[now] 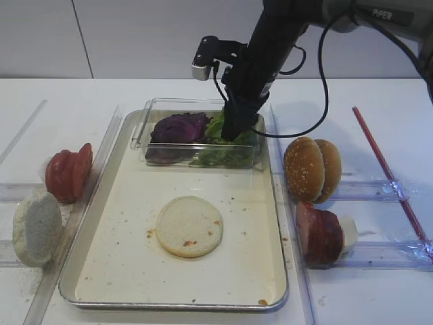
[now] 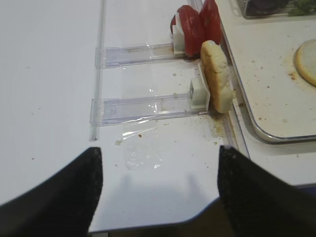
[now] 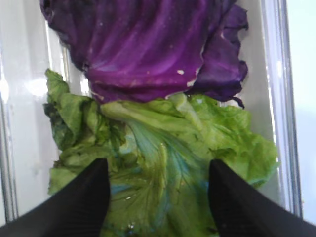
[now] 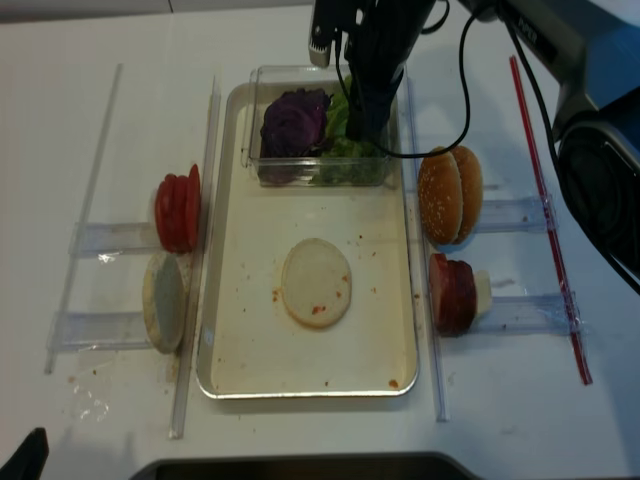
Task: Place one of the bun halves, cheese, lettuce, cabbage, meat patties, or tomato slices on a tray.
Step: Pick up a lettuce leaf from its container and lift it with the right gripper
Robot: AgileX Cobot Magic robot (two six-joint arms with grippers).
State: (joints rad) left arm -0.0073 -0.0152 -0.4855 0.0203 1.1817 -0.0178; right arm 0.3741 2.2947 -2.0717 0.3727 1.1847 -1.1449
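My right gripper [image 3: 158,163] is open, its fingers spread low over the bright green lettuce [image 3: 168,148] in a clear box [image 1: 155,108] at the tray's far end. Purple cabbage [image 3: 148,44] lies just left of the leaf. The silver tray [image 1: 169,305] holds a flat pale bun half [image 1: 189,226] in its middle. Sesame bun halves [image 1: 311,169] and meat patties [image 1: 318,233] stand right of the tray. To its left are tomato slices [image 1: 67,172]. Cheese is out of view. My left gripper [image 2: 159,148] is open above the table's front left, holding nothing.
A speckled floury disc [image 1: 37,228] leans in a clear rack left of the tray. Clear plastic rails [image 2: 143,106] run along both sides. A red rod [image 1: 389,176] lies at the far right. The right arm's cable [image 1: 318,101] hangs beside the box.
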